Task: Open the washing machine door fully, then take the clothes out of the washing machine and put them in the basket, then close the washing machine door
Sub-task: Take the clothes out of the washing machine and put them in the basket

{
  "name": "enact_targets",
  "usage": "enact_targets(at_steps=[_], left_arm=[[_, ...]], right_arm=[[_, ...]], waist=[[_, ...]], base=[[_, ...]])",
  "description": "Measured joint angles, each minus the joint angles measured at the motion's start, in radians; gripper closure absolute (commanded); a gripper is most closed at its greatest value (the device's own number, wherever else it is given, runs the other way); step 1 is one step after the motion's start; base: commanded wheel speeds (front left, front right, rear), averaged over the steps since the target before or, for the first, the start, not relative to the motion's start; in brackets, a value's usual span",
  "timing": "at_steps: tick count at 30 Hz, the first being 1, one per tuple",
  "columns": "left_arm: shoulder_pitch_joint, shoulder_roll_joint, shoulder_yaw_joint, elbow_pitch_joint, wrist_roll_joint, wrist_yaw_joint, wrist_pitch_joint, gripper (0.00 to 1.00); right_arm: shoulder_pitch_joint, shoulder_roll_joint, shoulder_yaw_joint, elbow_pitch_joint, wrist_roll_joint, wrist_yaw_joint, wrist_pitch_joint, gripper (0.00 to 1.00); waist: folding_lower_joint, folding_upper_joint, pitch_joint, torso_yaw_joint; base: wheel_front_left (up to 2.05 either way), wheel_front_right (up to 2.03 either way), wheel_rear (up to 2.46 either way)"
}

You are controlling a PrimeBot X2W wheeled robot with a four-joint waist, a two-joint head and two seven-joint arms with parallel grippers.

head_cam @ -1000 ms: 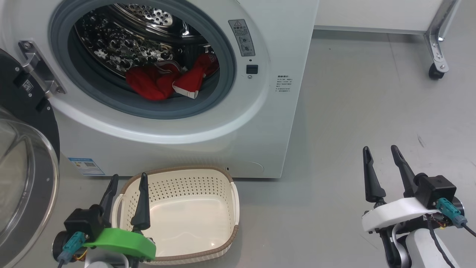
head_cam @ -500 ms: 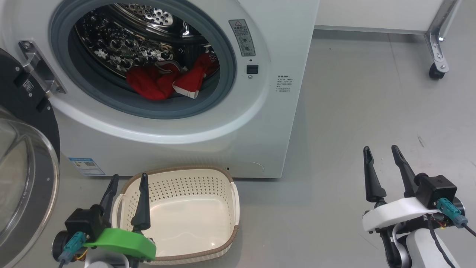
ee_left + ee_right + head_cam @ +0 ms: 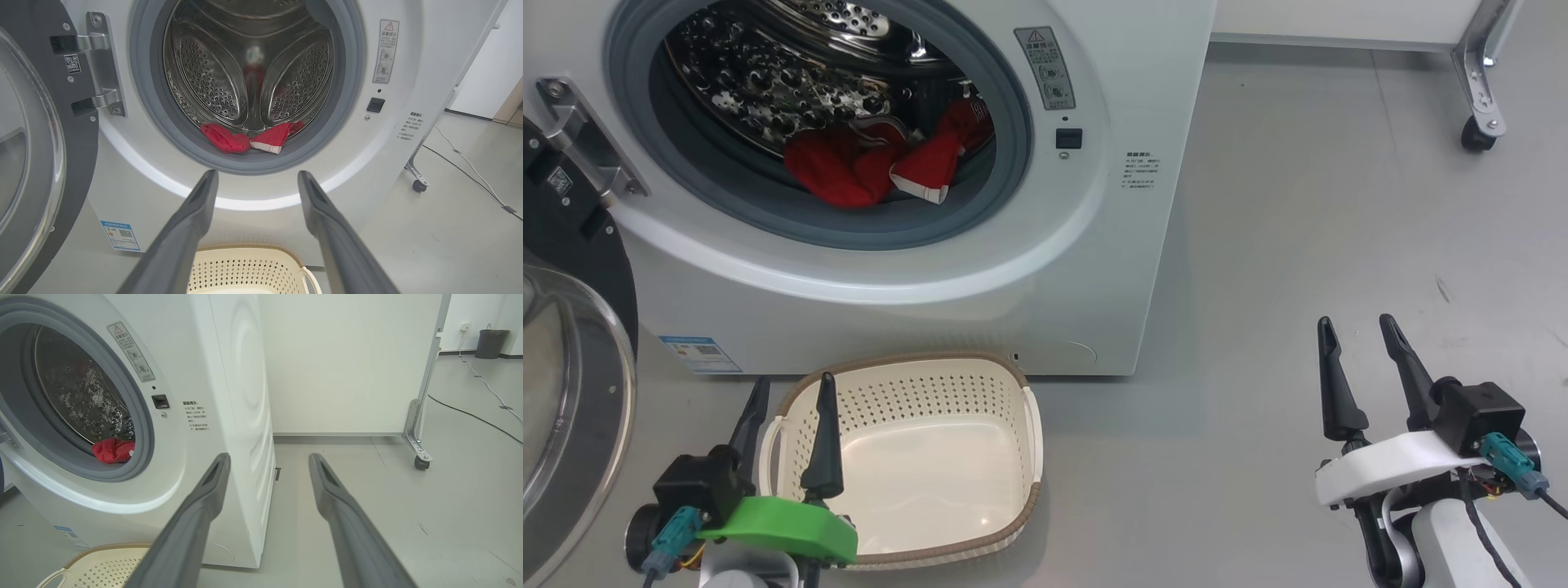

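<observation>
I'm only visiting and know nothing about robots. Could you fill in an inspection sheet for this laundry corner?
Surface: grey floor, faint scuffs.
Job's things: washing machine port uncovered; washing machine door swung open at the left; red clothes at the drum's front; basket empty, on the floor before the machine.
Clutter: nothing seen.
Grippers: left gripper open by the basket's left side; right gripper open above bare floor; both hold nothing.
Cables: a cable trails across the floor past the panel.
Surroundings: white panel on castors; dark bin beyond.
</observation>
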Motion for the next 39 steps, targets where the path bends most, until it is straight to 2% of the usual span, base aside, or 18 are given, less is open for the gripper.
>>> enact_targets(at_steps=[9, 13, 17, 28, 36, 39], left_arm=[[-0.014, 0.017, 0.03, -0.033, 0.041, 0.065, 0.0, 0.0], [-0.061, 0.033, 0.041, -0.045, 0.09, 0.112, 0.001, 0.0], [-0.122, 0.05, 0.042, -0.048, 0.119, 0.13, 0.034, 0.0], [-0.358, 0.133, 0.087, -0.047, 0.177, 0.151, 0.181, 0.0], [-0.558, 0.211, 0.17, 0.042, 0.222, 0.165, 0.286, 0.0], [-0.617, 0.224, 0.176, 0.082, 0.252, 0.165, 0.327, 0.0]], right_arm=[[-0.002, 0.004, 0.006, -0.017, 0.001, 0.0, 0.0, 0.0], [-0.003, 0.009, 0.005, -0.021, 0.006, 0.0, 0.0, 0.0], [-0.005, 0.015, 0.009, -0.022, 0.022, 0.0, 0.0, 0.0], [-0.081, 0.03, 0.035, -0.041, 0.043, 0.008, 0.0, 0.0], [-0.137, 0.035, 0.048, -0.041, 0.057, 0.009, 0.0, 0.0], [-0.148, 0.038, 0.05, -0.04, 0.06, 0.009, 0.0, 0.0]], waist=[[0.0, 0.0, 0.076, -0.031], [-0.0001, 0.0, 0.123, -0.052], [0.0, 0.0, 0.173, -0.079], [-0.0001, 0.0, 0.314, -0.178], [0.0, 0.0, 0.403, -0.26], [0.0, 0.0, 0.431, -0.287]], base=[[0.0, 0.0, 0.0], [0.0, 0.0, 0.0], [0.0, 0.0, 0.0], [0.0, 0.0, 0.0], [0.0, 0.0, 0.0], [0.0, 0.0, 0.0]])
